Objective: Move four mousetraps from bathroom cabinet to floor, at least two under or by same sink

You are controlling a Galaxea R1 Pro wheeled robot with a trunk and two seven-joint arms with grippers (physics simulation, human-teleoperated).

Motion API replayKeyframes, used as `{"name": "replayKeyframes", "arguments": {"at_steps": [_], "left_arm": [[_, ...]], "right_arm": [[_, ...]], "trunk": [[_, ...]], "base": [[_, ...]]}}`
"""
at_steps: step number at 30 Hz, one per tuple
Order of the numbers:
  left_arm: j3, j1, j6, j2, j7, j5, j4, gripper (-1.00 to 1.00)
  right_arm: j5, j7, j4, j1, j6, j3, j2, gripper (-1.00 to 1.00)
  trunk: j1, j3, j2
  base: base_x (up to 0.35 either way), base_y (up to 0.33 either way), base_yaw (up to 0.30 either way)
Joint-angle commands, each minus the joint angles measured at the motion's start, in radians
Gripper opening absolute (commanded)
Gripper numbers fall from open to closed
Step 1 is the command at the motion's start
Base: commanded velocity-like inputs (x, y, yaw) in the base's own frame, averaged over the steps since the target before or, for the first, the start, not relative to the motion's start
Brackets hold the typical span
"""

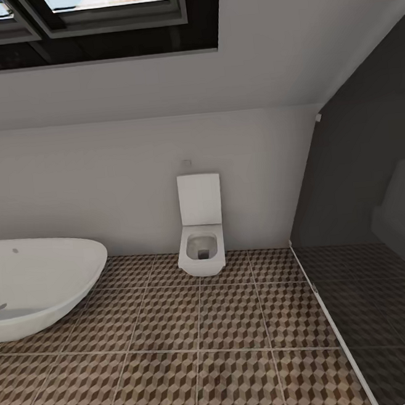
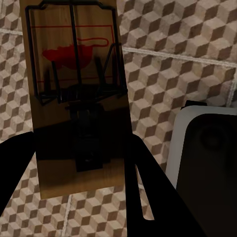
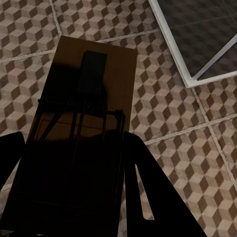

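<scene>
Clamped between my left gripper's (image 2: 74, 197) dark fingers is one mousetrap (image 2: 76, 94), its tan board standing lengthwise out from the jaws, red spot and wire frame facing the wrist camera, held above the cube-patterned bathroom floor (image 2: 168, 64). A white-rimmed dark object (image 2: 207, 148) lies just beside that trap in the same view; I cannot tell what it is. My right gripper (image 3: 74, 207) likewise grips a second mousetrap (image 3: 91, 94) over the tiles, near the shower screen's (image 3: 197, 44) pale frame. From the head camera, the square toilet (image 1: 200, 227) sits against the grey wall, the oval bathtub (image 1: 37, 283) well apart from it.
</scene>
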Motion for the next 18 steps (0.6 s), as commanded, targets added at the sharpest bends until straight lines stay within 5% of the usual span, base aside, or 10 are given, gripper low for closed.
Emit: {"name": "replayKeyframes", "arguments": {"at_steps": [1, 18], "left_arm": [[-0.007, -0.001, -0.003, -0.001, 0.006, -0.002, 0.003, -1.0], [-0.007, -0.001, -0.003, -0.001, 0.006, -0.002, 0.003, -1.0]], "right_arm": [[-0.002, -0.009, 0.0, -0.001, -0.002, 0.009, 0.0, -1.0], [-0.002, -0.009, 0.0, -0.001, -0.002, 0.009, 0.0, -1.0]], "trunk": [[0.001, -0.002, -0.002], [0.001, -0.002, -0.002]], "base": [[0.0, 0.0, 0.0], [0.0, 0.0, 0.0]]}}
